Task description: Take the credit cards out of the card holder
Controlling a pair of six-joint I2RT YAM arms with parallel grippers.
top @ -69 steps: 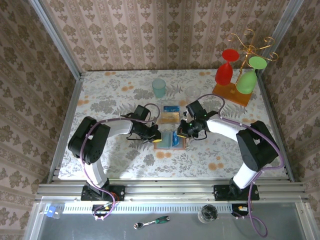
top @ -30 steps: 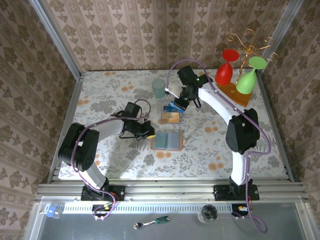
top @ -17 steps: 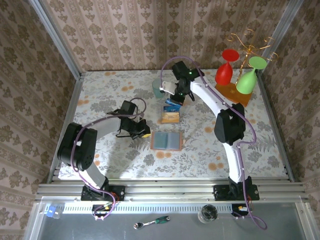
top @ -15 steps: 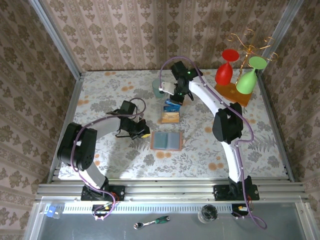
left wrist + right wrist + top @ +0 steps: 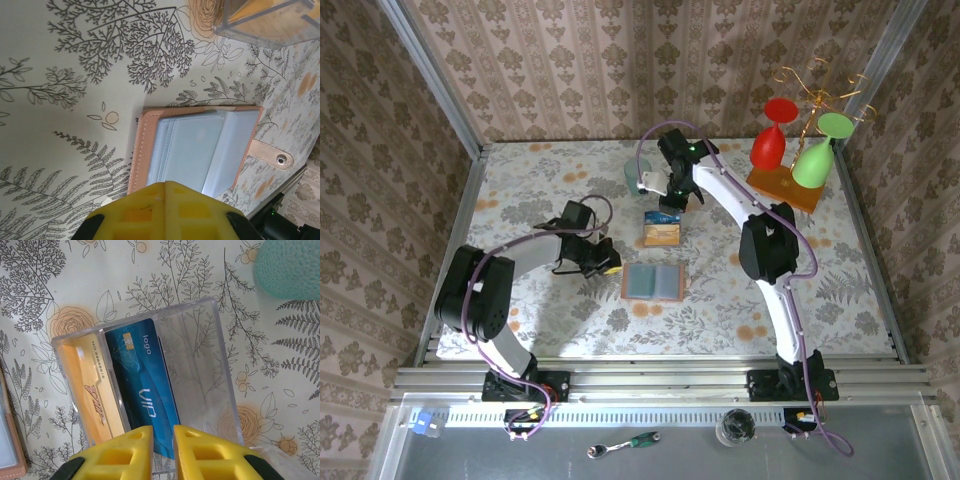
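The card holder lies open like a book on the flowered cloth, its grey-blue sleeves facing up. A blue credit card rests in the middle slot of a clear tray, and an orange one sits in the slot in front of it. My right gripper hovers over the blue card's near end with its fingers slightly apart, so it is open; in the top view it is just behind the tray. My left gripper is shut on nothing, just left of the holder.
A teal cup stands just behind the tray, partly behind the right arm. At the back right an orange wooden rack base carries a red glass and a green glass.
My right gripper has moved back from the holder to the tray and its jaws have parted, leaving the blue card in the tray. The left arm pulled back from the holder.
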